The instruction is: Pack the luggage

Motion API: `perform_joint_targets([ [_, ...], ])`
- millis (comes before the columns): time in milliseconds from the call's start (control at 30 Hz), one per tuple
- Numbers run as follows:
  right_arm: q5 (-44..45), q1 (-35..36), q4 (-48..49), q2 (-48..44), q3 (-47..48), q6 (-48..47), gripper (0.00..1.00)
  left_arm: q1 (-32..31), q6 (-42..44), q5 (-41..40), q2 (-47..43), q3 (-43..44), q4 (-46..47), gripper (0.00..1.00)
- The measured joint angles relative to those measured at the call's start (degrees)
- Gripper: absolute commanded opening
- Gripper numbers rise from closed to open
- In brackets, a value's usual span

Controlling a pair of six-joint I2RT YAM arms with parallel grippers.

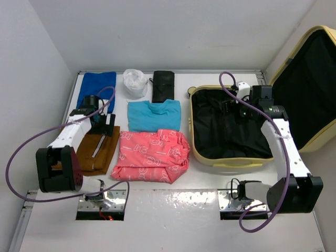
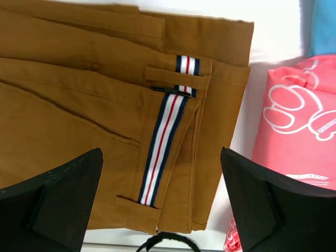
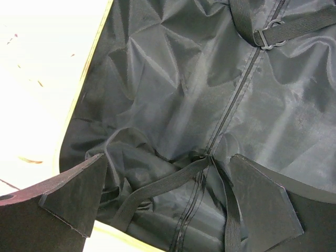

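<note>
The luggage (image 1: 226,160), lying open, is judged stiff and bulky, best gripped at its rim; left claw (image 2: 160,157) and right claw (image 3: 168,157) are held wide.

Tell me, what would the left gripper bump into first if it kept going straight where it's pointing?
Most likely the folded brown trousers. The left gripper, jaws open, points down at them, right over their striped band. How far above them it hangs is hard to tell.

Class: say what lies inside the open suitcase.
Only black lining, a zip seam and loose straps show inside the suitcase; nothing is packed. Anything beneath the lining is covered.
</note>
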Motion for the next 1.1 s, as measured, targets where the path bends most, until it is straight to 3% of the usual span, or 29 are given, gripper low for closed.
perform_joint_targets([
  [267, 0.1, 0.1, -0.5, 0.8, 0.0, -1.1, 1.0, -3.6, -2.8, -0.6, 5.7, -0.3, -0.3, 0.99],
  [500, 0.2, 2.0, -0.5, 1.6, 0.0, -1.6, 1.0, -8.7, -8.3, -6.0, 9.3, -0.4, 1.0, 0.99],
  [767, 0.4, 2.1, -0.8, 2.3, 0.1, -2.2, 1.0, -9.2, -12.4, -11.7, 17.6, 1.4, 1.7, 0.99],
  [833, 0.6, 2.1, -1.0, 2.4, 0.2, -2.3, 1.0, -9.1, -12.8, -11.8, 18.7, 2.6, 0.7, 0.91],
  [867, 0.7, 2.1, -1.1, 2.4, 0.3, -2.4, 1.0, -9.0, -12.9, -11.7, 19.3, 3.3, 0.1, 0.82],
  [900, 0.7, 2.1, -1.2, 2.5, 0.5, -2.4, 1.0, -8.9, -13.0, -11.6, 20.0, 3.9, -0.3, 0.58],
  [1000, 0.8, 2.2, -1.6, 2.9, 1.2, -2.3, 0.98, -8.0, -12.9, -12.5, 22.2, 5.5, -1.1, 0.17],
  [1100, 0.7, 2.8, -1.5, 3.0, 1.6, -2.3, 0.97, -7.0, -13.0, -11.1, 22.3, 6.9, -3.1, 0.01],
])
